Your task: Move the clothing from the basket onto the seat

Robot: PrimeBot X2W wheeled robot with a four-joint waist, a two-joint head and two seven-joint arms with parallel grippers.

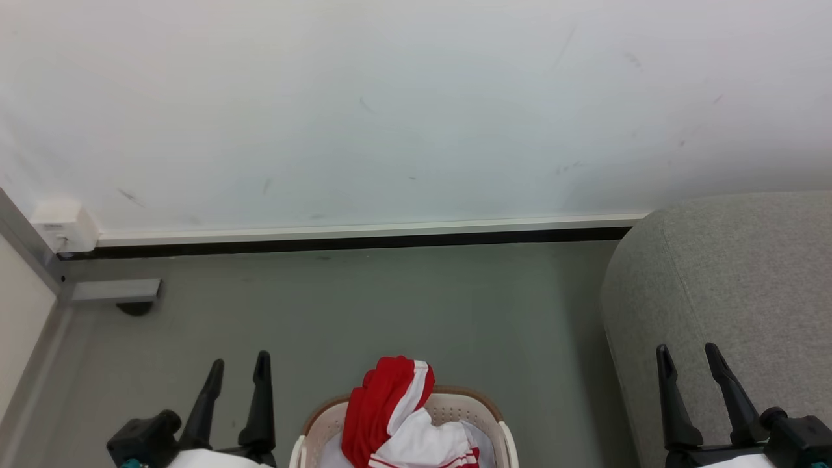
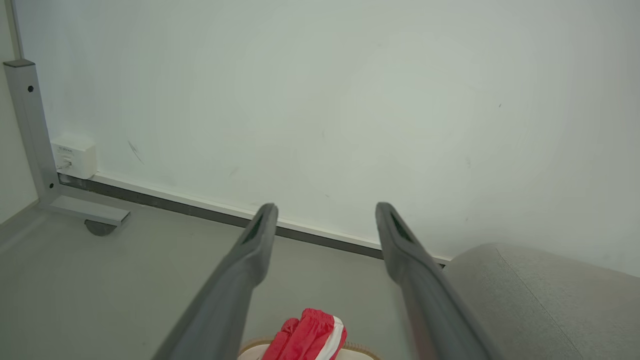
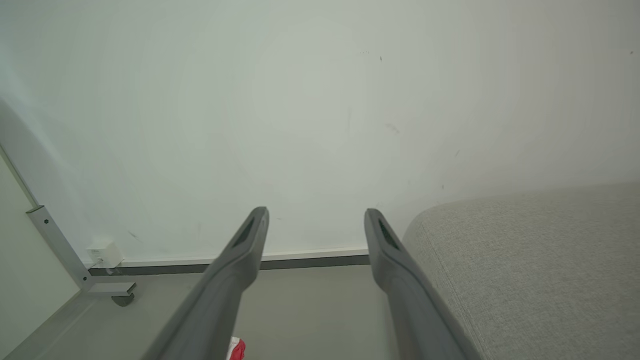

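A scuffed white wall [image 1: 390, 117] was faced. The red-and-white clothing [image 1: 390, 416] was heaped in the basket [image 1: 484, 406] at six o'clock. None was seen on the seat [image 1: 728, 279] at three o'clock, so the transfer was judged unstarted. The left gripper [image 1: 240, 359] and right gripper [image 1: 687, 348] were held parted and empty.

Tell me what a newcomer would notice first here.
Bright red garments with white trim, heaped in the cream-white perforated plastic basket at the head view's bottom centre, stand out most. The large light-grey fabric seat lies at the right; the open left gripper and right gripper flank the basket.
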